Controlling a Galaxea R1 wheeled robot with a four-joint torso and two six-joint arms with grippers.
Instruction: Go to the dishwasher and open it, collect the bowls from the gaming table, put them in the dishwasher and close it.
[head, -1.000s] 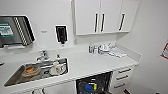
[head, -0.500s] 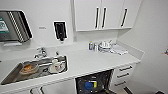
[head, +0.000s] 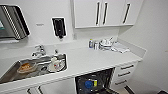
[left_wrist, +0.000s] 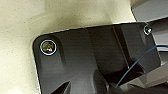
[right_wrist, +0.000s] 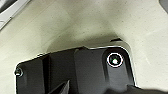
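1 blue bowl (head: 88, 84) sits inside the dishwasher (head: 96, 82), which is open under the white counter (head: 100, 61), just beside the drawers (head: 124, 74). I can count only that 1 bowl for sure. Next to it is something yellow (head: 94, 82), and I cannot tell what it is.

I think the bowl is light and hard, with a smooth, slippery skin. It could crack if it fell. Its thin edge looks like the best place to grab it.

Up on the counter I see 1 sink (head: 32, 68) with a tap (head: 38, 50), a cup (head: 55, 65) and a plate with food (head: 26, 67) in it.

Both of my wrist cameras look down at pale floor. I cannot tell if my grippers are apart or together.
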